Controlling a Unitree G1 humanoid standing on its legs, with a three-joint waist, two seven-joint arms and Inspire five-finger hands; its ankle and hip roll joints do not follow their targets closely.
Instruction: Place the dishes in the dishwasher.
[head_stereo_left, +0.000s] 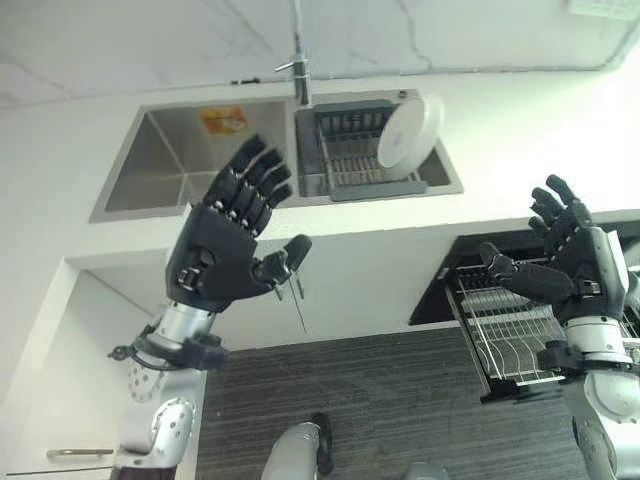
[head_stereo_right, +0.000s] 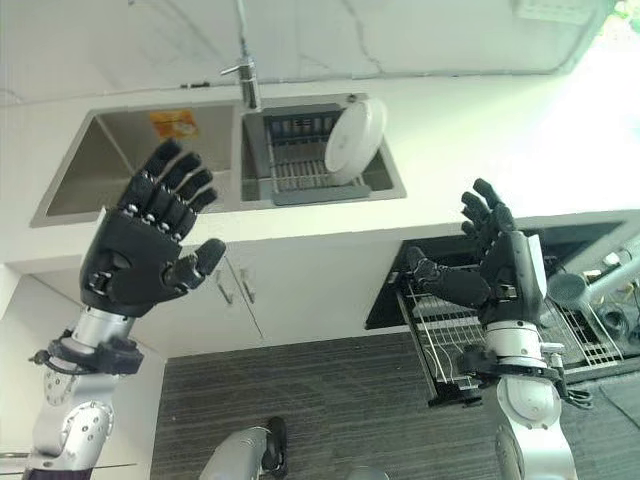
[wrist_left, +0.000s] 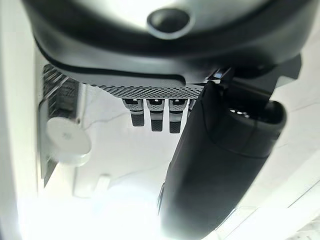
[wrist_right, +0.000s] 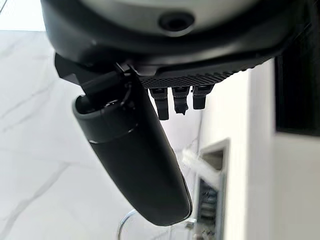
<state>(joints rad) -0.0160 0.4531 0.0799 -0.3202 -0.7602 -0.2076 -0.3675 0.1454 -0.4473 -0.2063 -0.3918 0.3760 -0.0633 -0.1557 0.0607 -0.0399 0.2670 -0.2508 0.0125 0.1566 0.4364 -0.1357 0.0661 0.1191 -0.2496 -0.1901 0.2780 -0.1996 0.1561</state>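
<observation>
Both empty: left robot hand and right robot hand, fingers spread, raised before the sink. White plate leans upright in the sink's drying rack, probably draining; dishwasher rack pulled out below.

Plate in rack in sink's right basin; dishwasher rack front-right.

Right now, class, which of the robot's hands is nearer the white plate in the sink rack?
Right. The left hand hovers below-left of the white plate; the right hand hangs nearer, above the dishwasher rack.
</observation>
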